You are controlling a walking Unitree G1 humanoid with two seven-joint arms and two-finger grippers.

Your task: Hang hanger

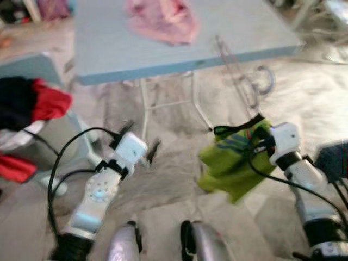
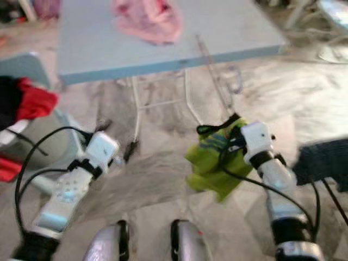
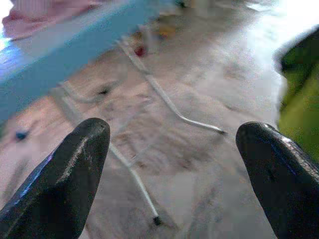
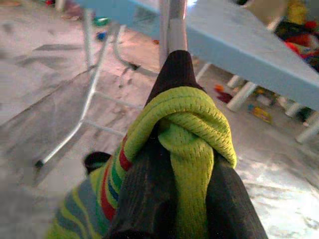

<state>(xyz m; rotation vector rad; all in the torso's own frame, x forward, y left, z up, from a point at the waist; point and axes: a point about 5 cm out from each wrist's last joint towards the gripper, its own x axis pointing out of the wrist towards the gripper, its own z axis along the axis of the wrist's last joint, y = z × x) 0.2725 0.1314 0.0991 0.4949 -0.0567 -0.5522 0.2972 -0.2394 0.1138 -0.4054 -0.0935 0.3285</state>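
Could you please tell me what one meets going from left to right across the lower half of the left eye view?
Red and black clothes → left gripper → green garment → right gripper.

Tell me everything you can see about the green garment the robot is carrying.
The green garment is lime-coloured mesh-like fabric with a black collar and red, blue and yellow stripes near the neck. It hangs bunched on a clear hanger whose free arm sticks up toward the table. The right gripper is shut on it, fabric wrapped around the fingers, and it hangs above the floor, in front of the table's edge.
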